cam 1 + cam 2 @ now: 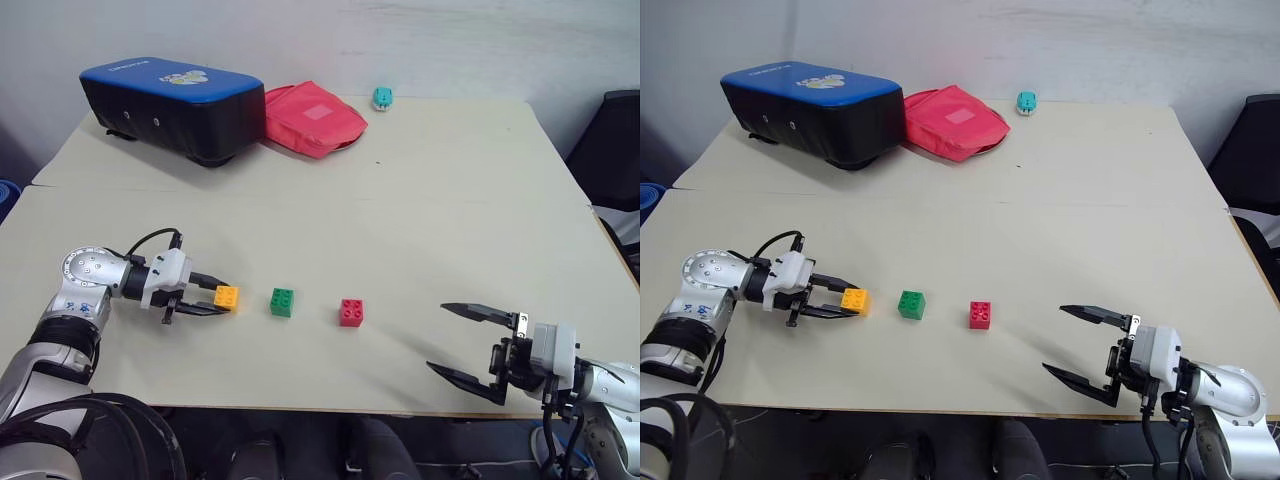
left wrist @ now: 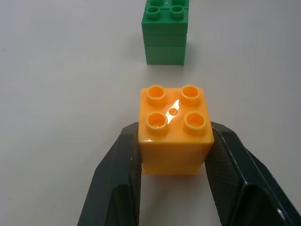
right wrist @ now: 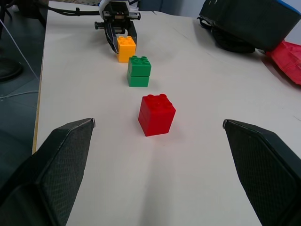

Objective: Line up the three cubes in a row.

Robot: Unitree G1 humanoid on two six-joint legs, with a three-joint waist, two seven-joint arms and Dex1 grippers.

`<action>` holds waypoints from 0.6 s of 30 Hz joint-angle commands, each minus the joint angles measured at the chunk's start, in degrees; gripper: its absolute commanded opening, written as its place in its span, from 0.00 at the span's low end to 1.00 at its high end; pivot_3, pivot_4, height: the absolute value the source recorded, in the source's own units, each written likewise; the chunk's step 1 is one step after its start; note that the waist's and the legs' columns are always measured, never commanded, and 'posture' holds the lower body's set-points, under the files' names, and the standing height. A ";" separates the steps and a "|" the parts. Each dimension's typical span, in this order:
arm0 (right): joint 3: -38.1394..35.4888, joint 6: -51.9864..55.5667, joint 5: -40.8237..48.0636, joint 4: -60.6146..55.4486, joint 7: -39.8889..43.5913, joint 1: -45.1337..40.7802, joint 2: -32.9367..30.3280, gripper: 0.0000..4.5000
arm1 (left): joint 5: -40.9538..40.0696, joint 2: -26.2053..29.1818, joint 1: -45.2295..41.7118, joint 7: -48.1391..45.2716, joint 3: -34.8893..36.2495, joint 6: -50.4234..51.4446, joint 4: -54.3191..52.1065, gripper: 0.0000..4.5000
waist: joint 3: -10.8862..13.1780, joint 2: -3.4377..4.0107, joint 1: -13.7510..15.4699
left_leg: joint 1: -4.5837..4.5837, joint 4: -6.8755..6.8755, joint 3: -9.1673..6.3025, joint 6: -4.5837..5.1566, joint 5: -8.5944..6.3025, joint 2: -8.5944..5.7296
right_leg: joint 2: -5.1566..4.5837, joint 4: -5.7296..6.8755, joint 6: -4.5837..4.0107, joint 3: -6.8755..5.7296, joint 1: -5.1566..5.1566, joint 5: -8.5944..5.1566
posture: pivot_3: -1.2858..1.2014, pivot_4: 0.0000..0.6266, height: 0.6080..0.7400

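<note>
Gripping, head views: left gripper [image 1: 212, 299] has its two black fingers pressed against the sides of the orange-yellow cube [image 1: 227, 296], which sits on the table [image 1: 420, 200] at the left end of the line, likely so it can be nudged or set square with its neighbours.
Row, head views: green cube [image 1: 282, 302] lies just right of the orange-yellow one, red cube [image 1: 351, 313] further right and a little nearer the robot; all three are apart, so the row looks nearly formed.
Waiting arm, head views: right gripper [image 1: 1082, 348] hangs by the table's near edge, well apart from the red cube, fingers spread wide, holding nothing; probably kept clear of the work.
Bystanders, head views: black case with a blue top [image 1: 170, 105], red fabric pouch [image 1: 312, 118] and small teal toy [image 1: 383, 97] sit at the far side, well away from the cubes.
Left wrist view: glossy orange-yellow plastic, four round studs on top, with a bright glint; matte, textured black fingers [image 2: 117, 183] flank both side faces. The green cube stands ahead, showing a seam like two stacked bricks.
Right wrist view: broad black fingertips with a woven-looking grain stand far apart; between them the red cube sits slightly turned against the line of the green and orange-yellow cubes beyond.
</note>
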 commanded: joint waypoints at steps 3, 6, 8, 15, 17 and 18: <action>-0.32 -0.22 0.84 -1.63 0.04 -0.90 -0.78 1.00 | 3.21 1.20 -0.64 -6.40 0.37 -0.85 3.49 0.69 | 0.00 0.00 -0.10 | -0.02 0.00 -0.01 0.00 0.02 0.02 | 0.06 0.02 0.00 0.00 -0.04 0.00 | 0.52 0.24 1.00; 0.16 -0.06 0.81 -1.06 0.33 -1.82 -0.73 1.00 | 3.23 1.89 -0.46 -6.40 1.38 -1.59 3.69 0.89 | 0.00 0.00 -0.11 | -0.03 -0.01 -0.01 -0.01 0.02 0.03 | 0.05 0.01 0.00 0.01 -0.05 0.00 | 0.52 0.24 1.00; 0.48 0.05 0.75 -0.68 0.53 -2.38 -0.63 1.00 | 2.95 2.66 -0.19 -6.40 2.16 -1.39 3.32 0.95 | 0.00 0.00 -0.08 | -0.03 -0.01 -0.01 -0.01 0.02 0.03 | 0.04 0.01 0.00 0.00 -0.05 0.00 | 0.52 0.24 1.00; 0.05 1.05 0.22 1.54 2.78 -3.65 -3.24 1.00 | -0.85 9.40 6.82 -5.17 11.68 6.08 -1.73 0.95 | 0.03 0.04 -0.41 | -0.04 -0.02 0.00 -0.01 0.01 0.05 | 0.04 0.02 -0.01 0.01 -0.07 0.00 | 0.52 0.24 1.00; -0.60 1.29 -1.66 1.94 2.48 -3.57 -5.34 1.00 | -2.47 11.12 10.92 -3.03 16.56 8.96 -5.12 0.98 | 0.04 0.06 -0.36 | -0.05 -0.04 0.02 0.00 0.01 0.06 | 0.01 0.03 -0.01 0.03 -0.10 0.00 | 0.52 0.24 1.00; -1.15 1.99 -2.13 1.45 1.70 -3.33 -6.35 1.00 | -2.86 12.16 13.40 -1.69 18.79 9.94 -7.02 0.98 | 0.04 0.06 -0.26 | -0.05 -0.03 0.00 0.00 0.01 0.06 | 0.00 0.03 -0.01 0.01 -0.09 -0.01 | 0.52 0.24 1.00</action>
